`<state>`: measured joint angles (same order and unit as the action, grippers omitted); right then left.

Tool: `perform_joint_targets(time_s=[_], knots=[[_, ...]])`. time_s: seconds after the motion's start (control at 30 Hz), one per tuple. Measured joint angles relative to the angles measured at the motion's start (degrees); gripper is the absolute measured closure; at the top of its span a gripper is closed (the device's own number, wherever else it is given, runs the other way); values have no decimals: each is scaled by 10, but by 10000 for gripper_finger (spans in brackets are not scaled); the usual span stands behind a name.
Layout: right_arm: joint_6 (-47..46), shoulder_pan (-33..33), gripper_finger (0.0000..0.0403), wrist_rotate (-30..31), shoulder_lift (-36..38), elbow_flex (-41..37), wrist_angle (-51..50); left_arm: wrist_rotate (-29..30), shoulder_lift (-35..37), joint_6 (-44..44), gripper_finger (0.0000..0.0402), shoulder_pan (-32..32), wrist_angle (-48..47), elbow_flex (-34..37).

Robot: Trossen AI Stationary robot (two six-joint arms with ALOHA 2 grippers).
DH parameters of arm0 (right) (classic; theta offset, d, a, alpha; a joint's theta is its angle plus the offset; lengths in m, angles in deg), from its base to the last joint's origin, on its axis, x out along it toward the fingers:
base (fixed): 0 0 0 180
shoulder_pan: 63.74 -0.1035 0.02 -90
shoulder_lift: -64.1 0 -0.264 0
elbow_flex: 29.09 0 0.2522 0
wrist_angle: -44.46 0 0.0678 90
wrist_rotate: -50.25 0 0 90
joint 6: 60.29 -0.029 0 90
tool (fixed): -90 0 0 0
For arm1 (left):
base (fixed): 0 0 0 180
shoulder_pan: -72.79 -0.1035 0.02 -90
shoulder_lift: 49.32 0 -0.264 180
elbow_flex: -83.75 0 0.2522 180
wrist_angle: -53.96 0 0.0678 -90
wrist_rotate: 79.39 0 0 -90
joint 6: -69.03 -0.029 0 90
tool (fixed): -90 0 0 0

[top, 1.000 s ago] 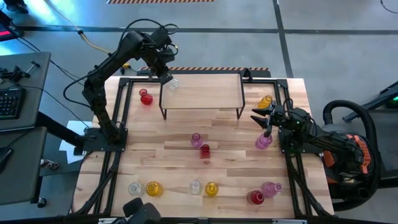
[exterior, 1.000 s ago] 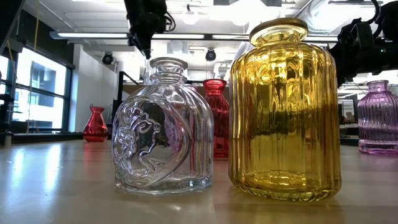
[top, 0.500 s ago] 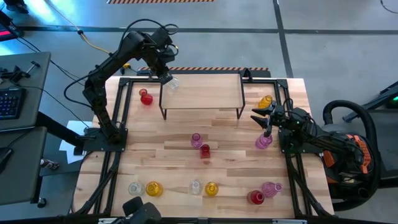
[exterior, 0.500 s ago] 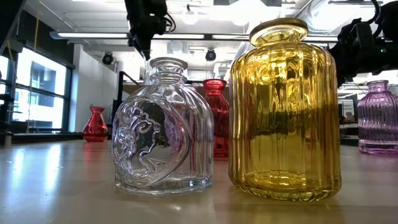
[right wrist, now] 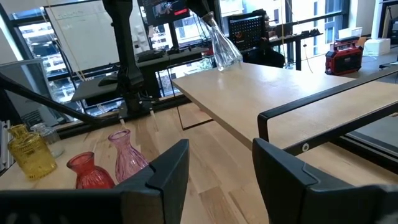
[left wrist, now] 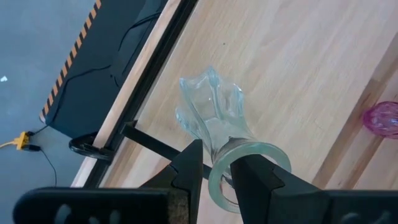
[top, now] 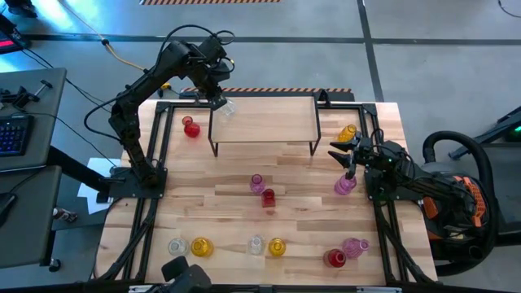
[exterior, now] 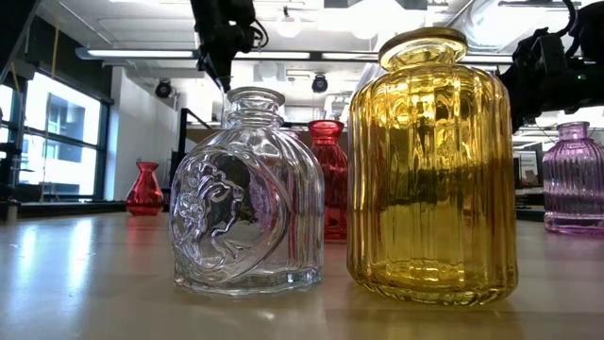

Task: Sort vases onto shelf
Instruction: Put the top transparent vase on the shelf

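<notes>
My left gripper (top: pixel 220 101) is part open at the rim of a clear fluted vase (top: pixel 228 107) above the far-left corner of the light-wood shelf (top: pixel 264 120). In the right wrist view the vase (right wrist: pixel 221 46) hangs tilted with its base at the shelf board (right wrist: pixel 261 93); whether it touches I cannot tell. My right gripper (top: pixel 346 155) is open and touches nothing. It hovers at the table's right side between an amber vase (top: pixel 348 133) and a pink vase (top: pixel 344 185). My left gripper holds the clear vase loosely by its mouth rim (left wrist: pixel 214 171), with one finger (left wrist: pixel 189 171) outside the neck and the other (left wrist: pixel 252 180) inside the mouth. The fingers come from above, slanting toward the shelf. The vase hangs tilted below them, base toward the board (left wrist: pixel 280 74).
Vases stand on the tabletop: red (top: pixel 191 128) left of the shelf, pink (top: pixel 257 183) and red (top: pixel 269 198) mid-table. Along the near edge stand clear (top: pixel 177 245), amber (top: pixel 201 246), clear (top: pixel 256 244), amber (top: pixel 277 247), red (top: pixel 334 259) and pink (top: pixel 354 247).
</notes>
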<state>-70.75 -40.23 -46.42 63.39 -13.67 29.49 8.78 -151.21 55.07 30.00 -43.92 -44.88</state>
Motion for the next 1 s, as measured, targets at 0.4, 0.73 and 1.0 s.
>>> perform_joint_targets(time_s=[0.4,0.73,1.0], knots=[[0,0,242,0,0,0,0,1,0,3,302,0,-7,0],[0,0,242,-2,0,0,0,2,0,1,300,-2,-5,-10],[0,0,242,-3,0,0,0,10,2,-3,300,-3,-3,-26]])
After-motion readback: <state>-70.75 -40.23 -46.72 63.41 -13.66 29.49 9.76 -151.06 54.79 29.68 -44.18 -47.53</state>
